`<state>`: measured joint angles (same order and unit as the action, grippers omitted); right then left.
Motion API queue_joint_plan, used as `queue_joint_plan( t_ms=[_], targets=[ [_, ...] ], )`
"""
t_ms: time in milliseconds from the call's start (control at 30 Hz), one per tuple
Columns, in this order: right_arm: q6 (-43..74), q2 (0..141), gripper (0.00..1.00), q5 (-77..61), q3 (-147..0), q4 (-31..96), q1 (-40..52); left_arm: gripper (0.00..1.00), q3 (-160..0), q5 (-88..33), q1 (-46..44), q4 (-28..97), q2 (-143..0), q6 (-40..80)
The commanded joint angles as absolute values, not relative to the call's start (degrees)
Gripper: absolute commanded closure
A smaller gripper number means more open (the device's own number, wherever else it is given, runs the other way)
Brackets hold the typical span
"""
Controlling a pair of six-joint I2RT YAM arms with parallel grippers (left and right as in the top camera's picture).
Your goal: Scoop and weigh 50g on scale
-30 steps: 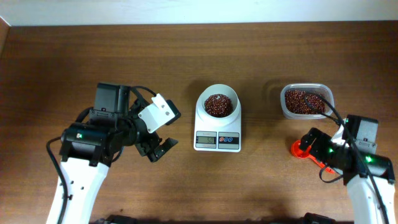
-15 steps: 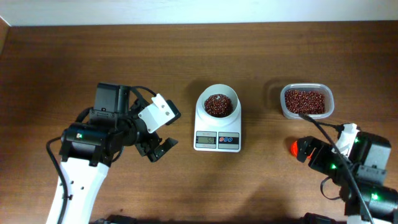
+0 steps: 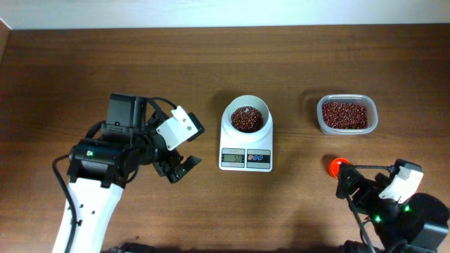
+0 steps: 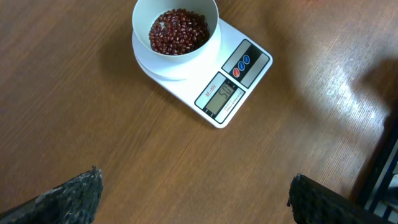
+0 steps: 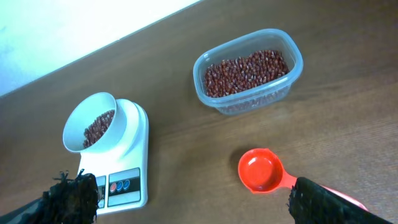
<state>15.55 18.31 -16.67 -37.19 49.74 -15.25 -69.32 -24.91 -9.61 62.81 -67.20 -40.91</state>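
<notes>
Left gripper (image 3: 181, 169): jaws wide apart, holding nothing, just left of the scale (image 3: 245, 144).
Right gripper (image 5: 198, 200): jaws wide apart, holding nothing, well right of the scale.
Scale: between both grippers, bowl (image 3: 245, 101) of red beans (image 3: 246, 119) on top.
Red scoop (image 3: 339, 166): lies free, right of the scale.

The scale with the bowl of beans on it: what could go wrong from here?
1. The open left gripper hangs high up, left of the scale; a careless move down towards it might nudge the scale or its bowl and spoil the reading.
2. The empty red scoop lies on the table near the open right gripper; a careless move might knock it away.
</notes>
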Motion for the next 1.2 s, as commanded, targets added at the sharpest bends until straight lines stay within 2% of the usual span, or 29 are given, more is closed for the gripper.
queue_joint_plan(
  t_ms=[0, 167, 267, 433, 667, 867, 1167],
  targets=[
    [17.0, 12.9, 0.02, -17.4, -33.4, 45.0, -13.0, 0.01, -70.2, -25.7, -9.3, 62.7, -67.3, -40.4],
    [17.0, 5.7, 0.01, -17.4, -23.7, 28.1, -5.5, 0.01, -70.2, -25.7, -9.3, 62.7, -67.3, -40.4],
    [17.0, 2.0, 0.01, -17.3, -16.4, 17.9, -4.9, 0.01, -70.2, -25.7, -9.3, 62.7, -67.3, -40.4],
    [17.0, 0.2, 0.01, -12.5, -10.8, 9.7, -4.8, 0.01, -70.2, -25.7, -9.3, 62.7, -67.3, -40.4],
    [18.9, 0.2, 0.01, -4.6, -9.6, 6.3, -3.1, 0.01, -70.2, -25.7, -9.3, 62.7, -67.3, -40.4],
    [20.3, 0.2, 0.01, -4.3, -1.9, -4.6, -3.1, 0.01, -70.2, -25.7, -9.3, 62.7, -67.3, -40.4],
    [20.0, 0.2, 0.01, 0.7, -0.3, -4.5, -3.1, 0.01, -70.2, -25.7, -9.3, 62.7, -67.3, -40.4]
  ],
)
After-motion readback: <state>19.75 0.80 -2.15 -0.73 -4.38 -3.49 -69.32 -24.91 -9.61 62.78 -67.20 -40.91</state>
